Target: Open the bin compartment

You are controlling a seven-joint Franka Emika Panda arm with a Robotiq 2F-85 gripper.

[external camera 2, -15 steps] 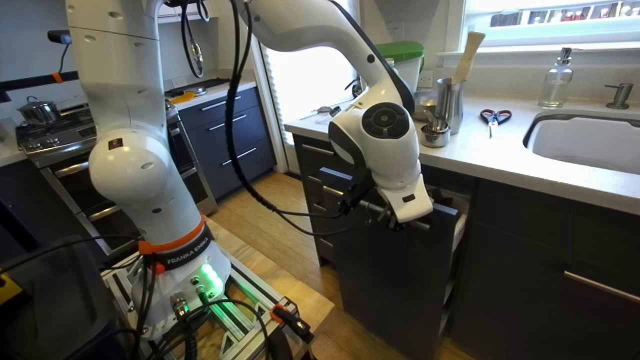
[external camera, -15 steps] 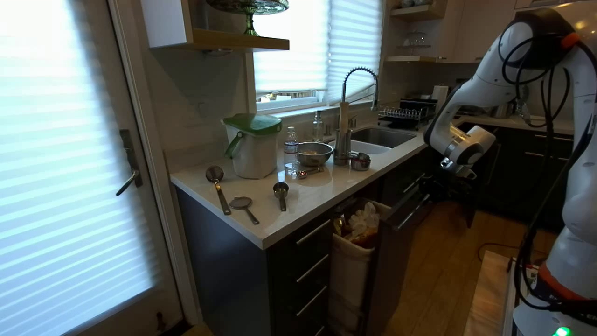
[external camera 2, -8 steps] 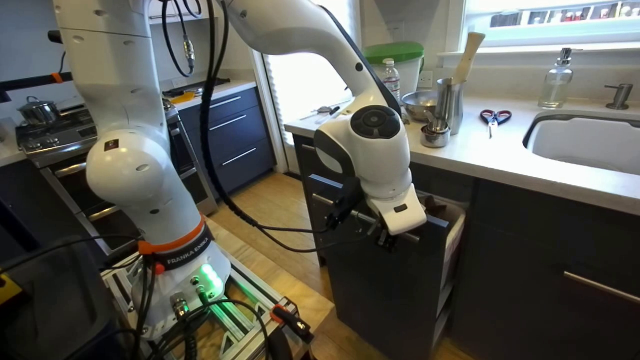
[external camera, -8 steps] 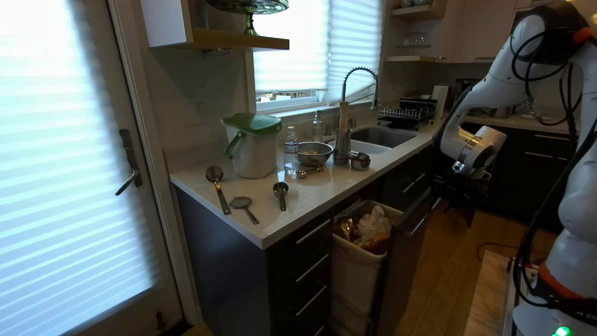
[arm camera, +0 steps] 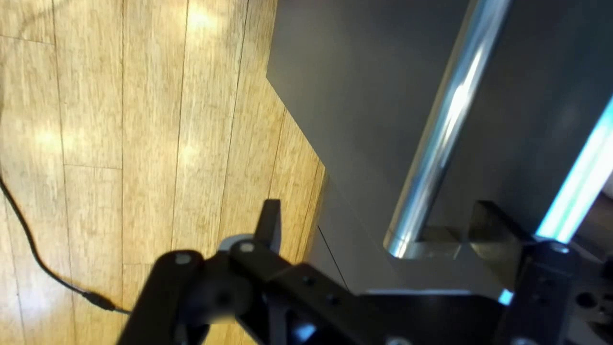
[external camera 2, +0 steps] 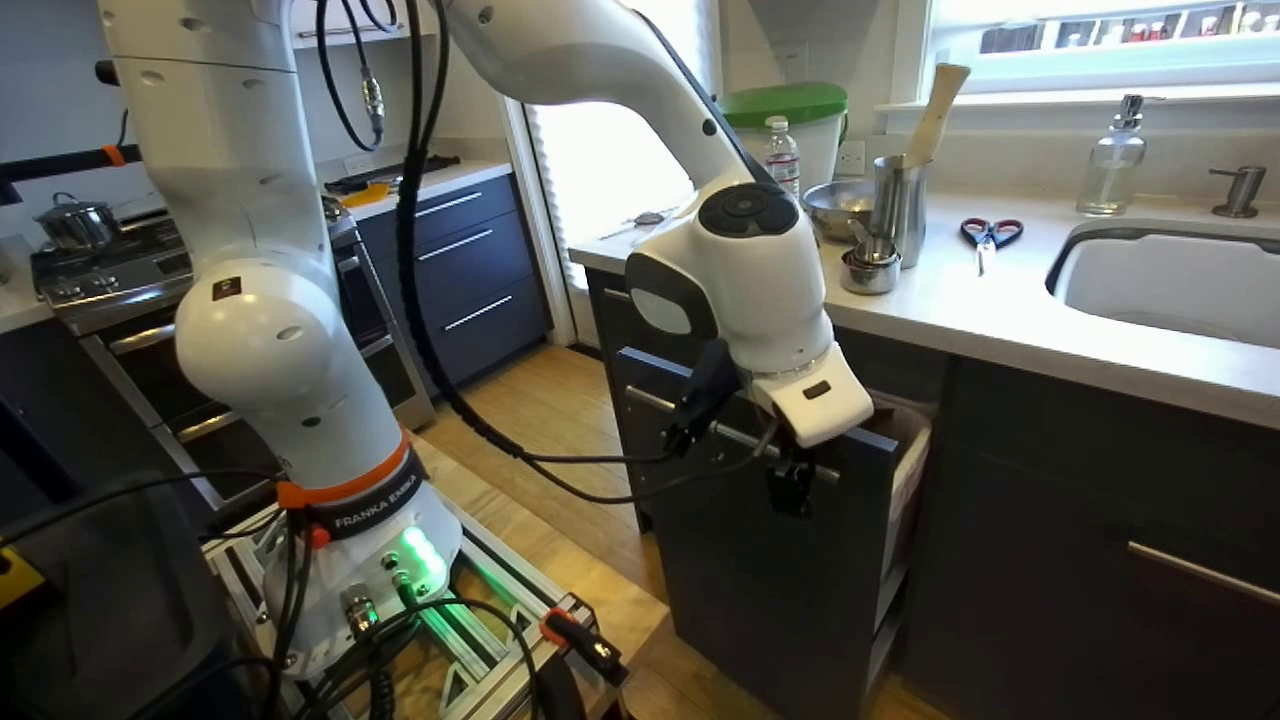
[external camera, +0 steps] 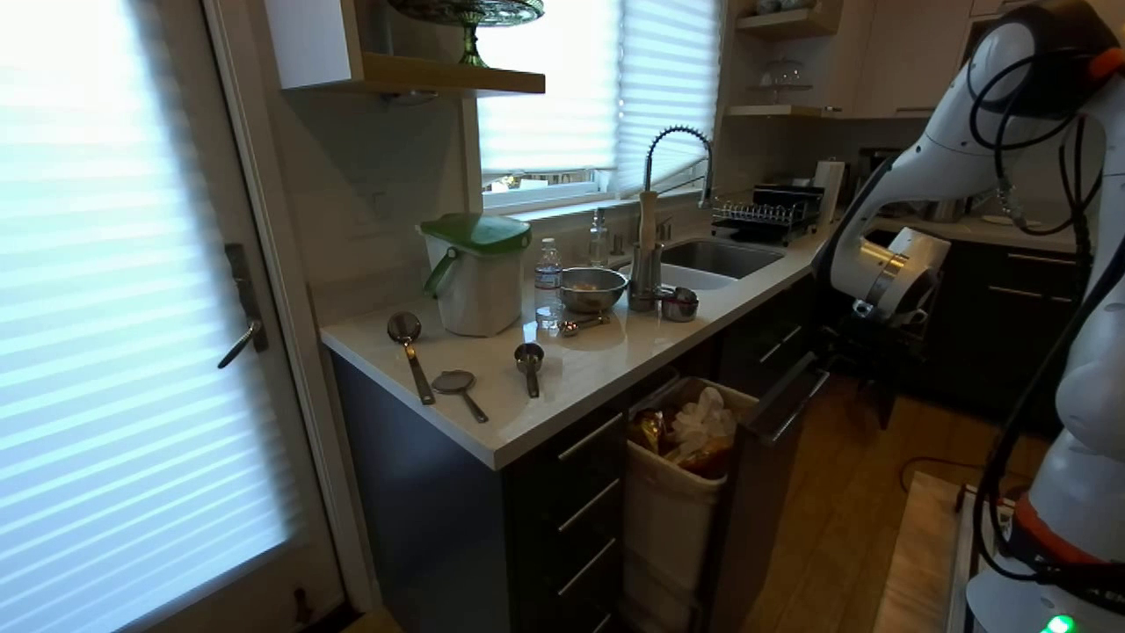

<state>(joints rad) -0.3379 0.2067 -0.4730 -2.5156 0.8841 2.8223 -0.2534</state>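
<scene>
Gripper (arm camera: 380, 213) stands with its two fingers (arm camera: 269, 223) wide apart. In the wrist view, the end of the metal handle (arm camera: 448, 124) shows in the gap, nearer the finger on that view's right side; whether either finger touches it, I cannot tell.

Bin compartment (external camera 2: 780, 590): drawn out from the cabinets (external camera 2: 1080, 470), below the worktop (external camera: 606, 365) edge, front panel (external camera: 760, 501) upright with the handle across its upper part. Behind the panel sits a tall pale bin (external camera: 664, 527), top uncovered, a crumpled whitish bag (external camera: 703, 418) and other waste lying in it.

White arm (external camera 2: 765, 290) bends down on the outer side of the front panel. Green light (external camera 2: 425, 560) glows on its base (external camera 2: 345, 560).

Worktop, seen in both exterior views: pail (external camera: 479, 294) with its green lid (external camera: 483, 230) in place; clear bottle (external camera: 547, 281) upright just beside the pail; metal bowl (external camera: 598, 301) next along; tall metal cup (external camera 2: 900, 215) with a wooden utensil (external camera 2: 938, 115) standing in it, slightly tilted. Small measuring cups (external camera 2: 870, 272) sit just beside the tall cup.

In an exterior view, scissors (external camera 2: 988, 245) lie flat between the tall cup and the white sink (external camera 2: 1170, 280); a soap bottle (external camera 2: 1110, 170) stands upright near the sink's rim. In an exterior view, a metal scoop (external camera: 529, 356) lies near the clear bottle.
</scene>
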